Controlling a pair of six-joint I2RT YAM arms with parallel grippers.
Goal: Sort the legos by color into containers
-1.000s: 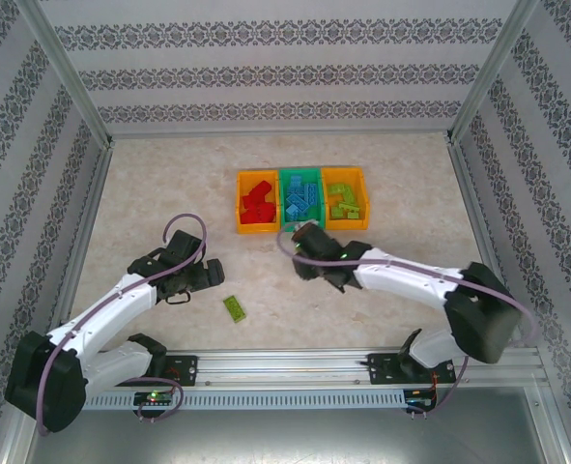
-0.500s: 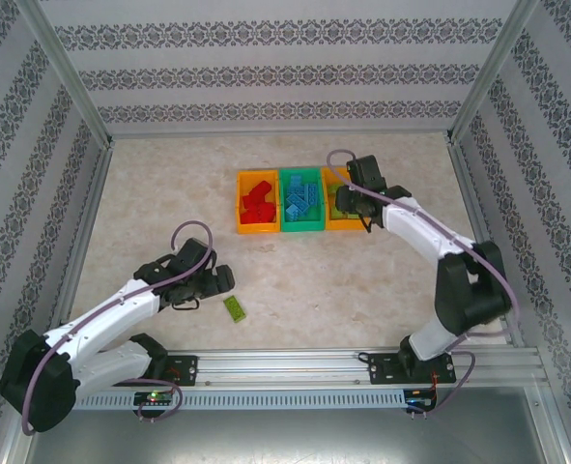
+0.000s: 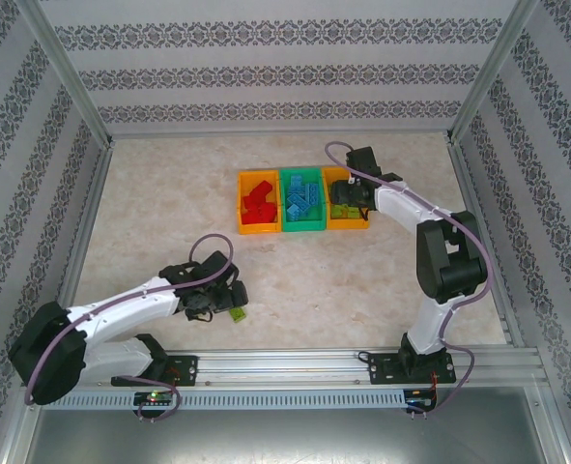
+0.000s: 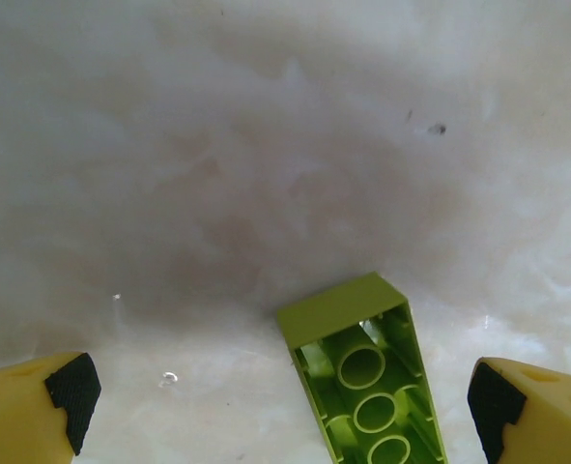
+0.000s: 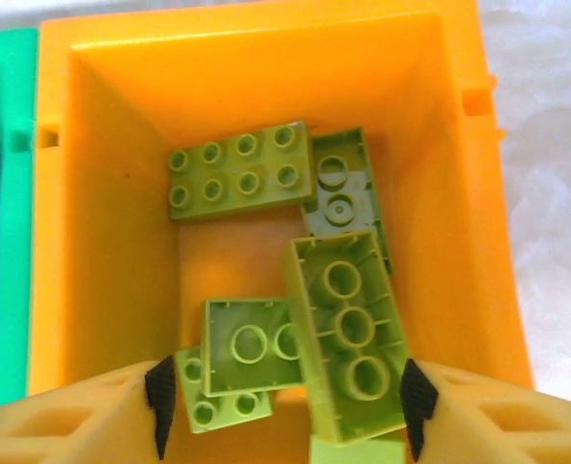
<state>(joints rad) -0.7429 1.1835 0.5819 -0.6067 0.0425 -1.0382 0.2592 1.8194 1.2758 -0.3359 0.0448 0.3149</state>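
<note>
Left jaws gape wide, straddling 1 upturned lime lego [image 4: 367, 387] on the bench [image 4: 266, 145]. Right jaws stand parted, gripping nothing, over the orange container [image 5: 72, 242] of lime legos [image 5: 242, 174].

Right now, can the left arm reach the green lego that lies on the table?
Probably yes. The left gripper is open, with the lime green lego lying hollow side up between its fingers on the table. Nothing stands in the way.
</note>
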